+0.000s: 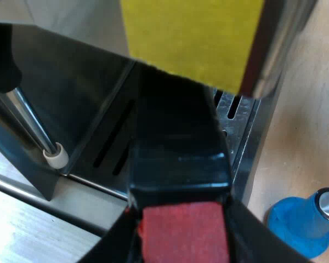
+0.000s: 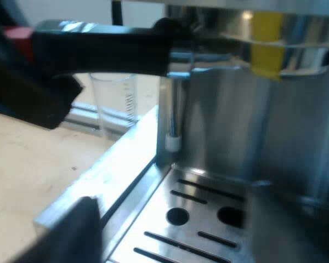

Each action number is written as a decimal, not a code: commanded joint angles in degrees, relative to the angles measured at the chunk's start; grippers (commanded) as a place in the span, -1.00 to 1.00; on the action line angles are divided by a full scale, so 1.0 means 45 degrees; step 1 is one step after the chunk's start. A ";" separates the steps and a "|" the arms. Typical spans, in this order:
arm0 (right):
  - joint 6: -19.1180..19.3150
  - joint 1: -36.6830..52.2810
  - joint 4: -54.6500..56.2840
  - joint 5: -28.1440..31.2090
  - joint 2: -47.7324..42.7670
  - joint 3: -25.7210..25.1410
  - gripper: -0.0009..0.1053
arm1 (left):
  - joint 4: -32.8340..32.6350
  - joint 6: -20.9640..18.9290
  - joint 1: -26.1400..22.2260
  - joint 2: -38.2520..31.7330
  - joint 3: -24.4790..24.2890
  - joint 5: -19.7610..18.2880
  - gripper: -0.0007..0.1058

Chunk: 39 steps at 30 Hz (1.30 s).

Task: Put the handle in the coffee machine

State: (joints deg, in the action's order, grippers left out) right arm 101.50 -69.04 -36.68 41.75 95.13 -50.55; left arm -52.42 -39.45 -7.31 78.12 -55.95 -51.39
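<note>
Black handle [image 1: 178,142], red-tipped, clamped in left pincer [image 1: 182,236]; right pincer [image 2: 178,226] wide apart, empty.

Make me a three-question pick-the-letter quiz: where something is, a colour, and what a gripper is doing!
1. Where is the blue tamper? A on the wooden table by the espresso machine; B in a mug; C on the hopper.
2. The end of the handle is: A green; B red; C white.
3. The left gripper is: A open; B shut on the handle; C holding a mug.
Answers: A, it stands on wood by the machine; B, the end shows red; B, its fingers squeeze the handle.
</note>
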 commanded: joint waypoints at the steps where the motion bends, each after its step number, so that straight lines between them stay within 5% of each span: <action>1: 0.0053 0.0394 0.0138 -0.0450 0.0002 -0.0013 -0.24 | -0.0059 0.0175 0.0053 -0.0370 -0.0276 -0.1649 -0.98; 13: 0.0053 0.1008 -0.0502 -0.0682 0.1059 -0.0013 -0.24 | -0.0059 0.0175 0.0053 -0.0370 -0.0276 -0.1649 -0.98; 14: 0.0053 0.1083 -0.2640 -0.0208 0.2096 -0.0146 -0.24 | -0.0059 0.0175 0.0053 -0.0370 -0.0276 -0.1649 -0.98; 17: 0.0053 0.1083 -0.3090 0.0064 0.2591 -0.0471 -0.24 | -0.0059 0.0175 0.0053 -0.0370 -0.0276 -0.1649 -0.98; 27: 0.0053 0.1352 -0.3127 0.1645 0.3768 -0.2274 -0.31 | -0.0059 0.0175 0.0053 -0.0370 -0.0276 -0.1649 -0.98; 39: 0.0053 0.2274 -0.3120 0.1588 0.3833 -0.3316 -0.36 | -0.0122 0.0150 0.0053 -0.0370 -0.0276 -0.1625 -0.98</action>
State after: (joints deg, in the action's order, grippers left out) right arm 101.50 -59.20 -50.09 48.90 112.51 -64.89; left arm -52.57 -39.45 -7.31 78.12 -55.95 -51.39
